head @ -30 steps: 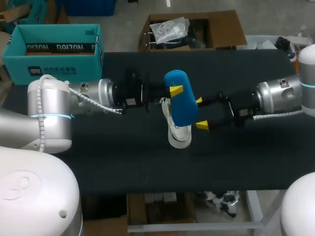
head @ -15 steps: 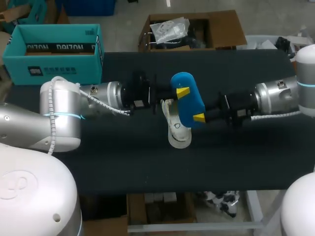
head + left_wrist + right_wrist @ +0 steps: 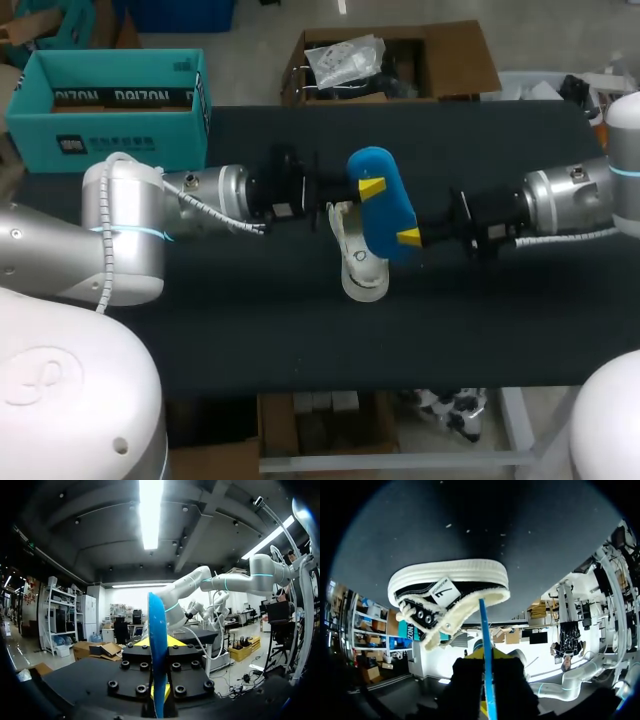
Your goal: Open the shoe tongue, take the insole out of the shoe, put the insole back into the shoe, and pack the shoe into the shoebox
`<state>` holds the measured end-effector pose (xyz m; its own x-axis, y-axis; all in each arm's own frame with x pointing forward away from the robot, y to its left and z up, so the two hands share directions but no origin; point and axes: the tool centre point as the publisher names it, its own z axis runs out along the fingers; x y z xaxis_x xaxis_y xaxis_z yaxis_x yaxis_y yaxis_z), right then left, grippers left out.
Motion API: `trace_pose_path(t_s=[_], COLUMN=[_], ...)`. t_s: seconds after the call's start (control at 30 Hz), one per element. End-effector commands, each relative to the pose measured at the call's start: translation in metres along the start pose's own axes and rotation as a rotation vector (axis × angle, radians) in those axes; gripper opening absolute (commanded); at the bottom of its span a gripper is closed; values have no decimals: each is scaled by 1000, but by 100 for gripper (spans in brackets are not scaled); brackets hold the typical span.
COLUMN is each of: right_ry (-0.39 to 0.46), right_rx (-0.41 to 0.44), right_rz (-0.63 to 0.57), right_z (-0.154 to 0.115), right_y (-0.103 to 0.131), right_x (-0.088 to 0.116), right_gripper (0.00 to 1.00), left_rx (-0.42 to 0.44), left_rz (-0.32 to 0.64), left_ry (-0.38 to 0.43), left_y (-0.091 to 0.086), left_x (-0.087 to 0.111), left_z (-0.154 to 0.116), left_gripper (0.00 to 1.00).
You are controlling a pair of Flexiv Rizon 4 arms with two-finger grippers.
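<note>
insole (image 3: 385, 205), blue, held in air over the shoe (image 3: 360, 268) mid-table. left gripper (image 3: 372, 187) and right gripper (image 3: 409, 237) both clamped on it from opposite sides. teal shoebox (image 3: 110, 100) far left.

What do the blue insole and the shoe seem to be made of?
The insole looks like thin foam, matt blue: edge-on it is a slim, slightly curved sheet. The shoe seems to have a black canvas upper, a fleecy cream lining and a smooth white sole, probably rubber.
</note>
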<state>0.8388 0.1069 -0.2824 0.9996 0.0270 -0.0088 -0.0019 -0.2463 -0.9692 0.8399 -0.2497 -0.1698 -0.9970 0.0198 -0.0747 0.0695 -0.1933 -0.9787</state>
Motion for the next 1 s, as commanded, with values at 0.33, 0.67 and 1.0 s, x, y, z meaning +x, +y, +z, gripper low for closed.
trace_pose_path(t_s=[0.33,0.67,1.0], right_ry=[-59,-137,-137], right_rx=[62,106,106], right_rz=[-92,-94,-94], right_z=[-6,-6,-6], right_y=[-5,-19,-19], right_x=[-28,-59,-59], right_gripper=[0,0,0], left_rx=[-101,-276,-276], left_rz=[-21,-110,-110], left_ry=[275,438,438], left_y=[-19,-27,-27], left_x=[-3,-5,-5], left_z=[-38,-74,-74], left_gripper=[100,100,100])
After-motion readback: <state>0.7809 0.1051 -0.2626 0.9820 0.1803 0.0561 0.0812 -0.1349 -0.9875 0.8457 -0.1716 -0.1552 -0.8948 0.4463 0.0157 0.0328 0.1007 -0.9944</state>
